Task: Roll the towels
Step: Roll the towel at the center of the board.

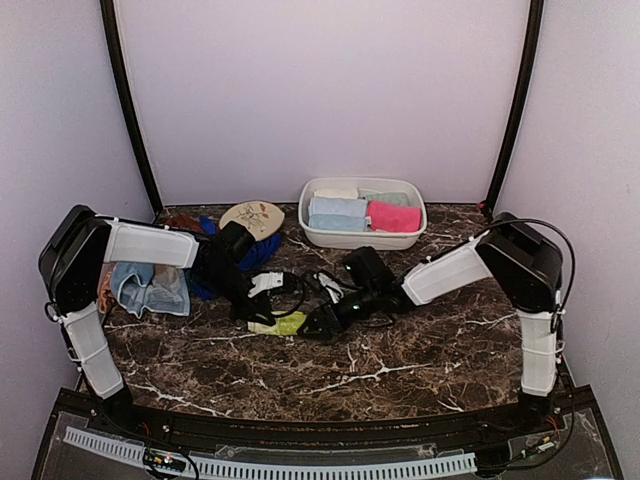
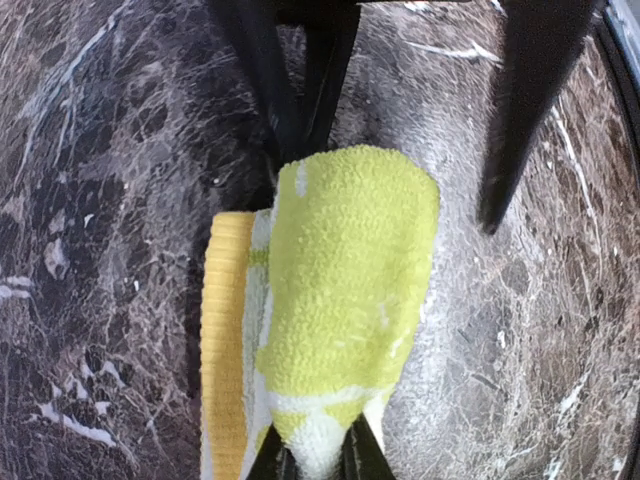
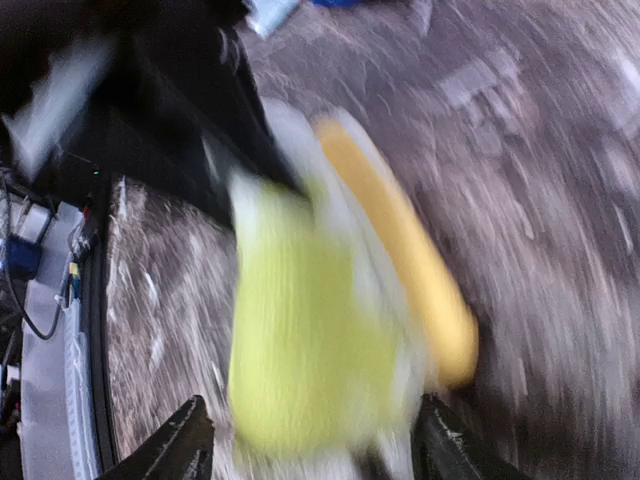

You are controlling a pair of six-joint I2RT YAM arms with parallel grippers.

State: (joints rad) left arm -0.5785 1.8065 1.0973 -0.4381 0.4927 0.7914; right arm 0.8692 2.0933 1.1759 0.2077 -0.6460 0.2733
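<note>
A yellow-green towel (image 1: 281,324) with pale patches lies partly rolled on the marble table between my two grippers. In the left wrist view the towel (image 2: 345,290) fills the centre, and my left gripper (image 2: 318,462) is shut on its pale near end. In the right wrist view the towel (image 3: 310,340) is blurred; my right gripper (image 3: 310,455) is open, its fingertips (image 3: 185,445) either side of the towel's near end. My right gripper (image 1: 322,322) meets the towel from the right. Rolled towels, pink (image 1: 393,216) and pale blue (image 1: 337,212), sit in the basin.
A white plastic basin (image 1: 318,234) stands at the back centre. A beige floral disc (image 1: 252,216) lies left of it. Loose towels, pale blue (image 1: 150,288) and royal blue (image 1: 262,252), are heaped at the left. Black cables (image 1: 300,285) run over the table.
</note>
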